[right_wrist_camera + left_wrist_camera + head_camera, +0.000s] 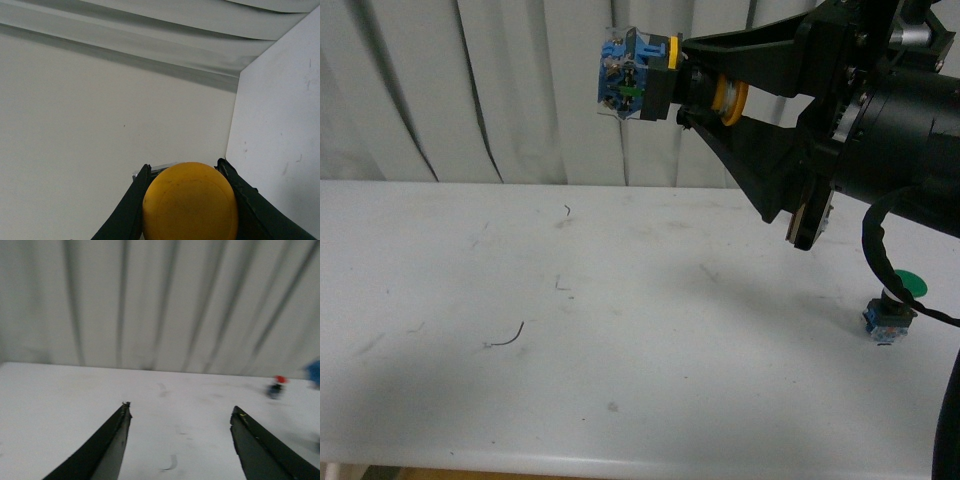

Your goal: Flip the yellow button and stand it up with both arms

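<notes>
right end effector [688, 82] clenched on yellow button [638, 76], aloft | left end effector [181, 409] spread, empty

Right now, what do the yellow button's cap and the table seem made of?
On the yellow button, the cap looks like smooth, semi-matte plastic: even colour, faint scuffs. The table may be white laminate, dull and scratched.

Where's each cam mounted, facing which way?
Front: on the body, facing table and curtain; right gripper holds yellow button aloft.
Left wrist: on left arm, facing across the table; open left gripper shows.
Right wrist: on right arm, facing the button's cap between its fingers.
Shared: front and right wrist both see the yellow button.
</notes>
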